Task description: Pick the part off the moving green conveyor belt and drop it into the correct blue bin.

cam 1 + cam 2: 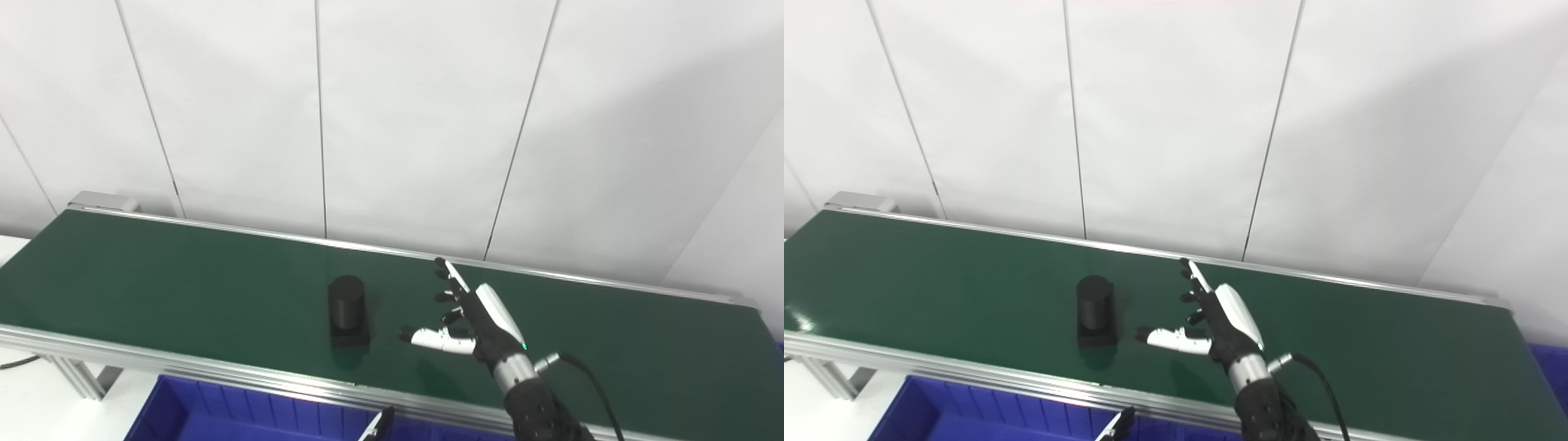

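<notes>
A black cylindrical part on a square base (347, 309) stands upright on the green conveyor belt (184, 269), around the middle of its width. My right hand (474, 321) hovers over the belt just right of the part, open, fingers spread and thumb pointing at the part, a small gap between them. It holds nothing. Only a fingertip of my left hand (380, 425) shows at the bottom edge, over the blue bin; its state is not visible.
A blue bin (245, 410) sits below the belt's front rail (184, 361). A sliver of another blue bin (1549, 361) shows at the far right. A white panelled wall stands behind the belt. A black cable (591, 380) runs from my right wrist.
</notes>
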Tool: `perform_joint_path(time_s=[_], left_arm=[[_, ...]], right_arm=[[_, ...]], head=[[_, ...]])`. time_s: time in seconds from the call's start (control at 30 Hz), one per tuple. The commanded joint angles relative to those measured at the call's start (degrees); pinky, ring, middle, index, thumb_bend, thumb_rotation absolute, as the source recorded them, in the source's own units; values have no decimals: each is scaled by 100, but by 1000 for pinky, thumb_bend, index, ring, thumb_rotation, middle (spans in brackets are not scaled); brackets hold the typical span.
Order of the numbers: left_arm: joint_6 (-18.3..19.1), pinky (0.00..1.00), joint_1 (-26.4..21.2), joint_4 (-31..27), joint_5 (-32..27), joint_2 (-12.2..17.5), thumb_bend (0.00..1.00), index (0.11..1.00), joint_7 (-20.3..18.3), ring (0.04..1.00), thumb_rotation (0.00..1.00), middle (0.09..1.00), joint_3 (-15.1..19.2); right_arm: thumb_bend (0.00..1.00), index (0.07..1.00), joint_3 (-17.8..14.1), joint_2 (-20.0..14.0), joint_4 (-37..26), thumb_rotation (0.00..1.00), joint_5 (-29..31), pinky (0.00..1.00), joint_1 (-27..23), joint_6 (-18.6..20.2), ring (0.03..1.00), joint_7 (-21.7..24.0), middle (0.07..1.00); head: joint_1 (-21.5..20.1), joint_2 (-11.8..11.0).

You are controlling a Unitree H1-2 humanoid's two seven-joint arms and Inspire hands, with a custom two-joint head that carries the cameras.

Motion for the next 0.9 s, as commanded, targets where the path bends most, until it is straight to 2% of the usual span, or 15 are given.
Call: perform_joint_path(time_s=[0.0, 0.07, 0.2, 0.43, 0.53, 0.77, 0.87], left_arm=[[-88, 1000, -8, -230, -13, 8, 825, 1000, -22, 1000, 843, 1000, -38], [-96, 1000, -6, -225, -30, 20, 833, 1000, -46, 1000, 848, 1000, -39], [-122, 1000, 16, -231, -92, 24, 837, 1000, -105, 1000, 851, 1000, -39], [-282, 1000, 17, -214, 94, 75, 851, 1000, -89, 1000, 861, 1000, -99], [-187, 1000, 37, -278, 125, 80, 859, 1000, -97, 1000, 869, 1000, -114], [-102, 1000, 58, -371, 180, 96, 882, 1000, -134, 1000, 882, 1000, -167], [-76, 981, 71, -408, 184, 94, 886, 1000, -134, 1000, 885, 1000, -192]], right_arm=[[983, 997, -10, 115, 62, 567, 9, 661, -291, -63, 830, -187, 934], [989, 995, 18, 150, 328, 567, -4, 650, -406, -159, 821, -287, 929], [1000, 998, 93, 213, 634, 583, -83, 601, -579, -117, 787, -420, 929], [1000, 994, 167, 372, 1221, 568, -149, 680, -927, -77, 836, -660, 944], [1000, 998, 207, 430, 1474, 572, -160, 750, -1076, -37, 879, -680, 959], [1000, 999, 258, 529, 1998, 556, -170, 765, -1303, -161, 873, -852, 957], [1000, 1000, 304, 575, 2178, 543, -168, 800, -1372, -239, 884, -946, 948]], head=[[-5, 12], [-21, 18], [-84, 37], [-121, 87], [-133, 104], [-102, 154], [-83, 169]])
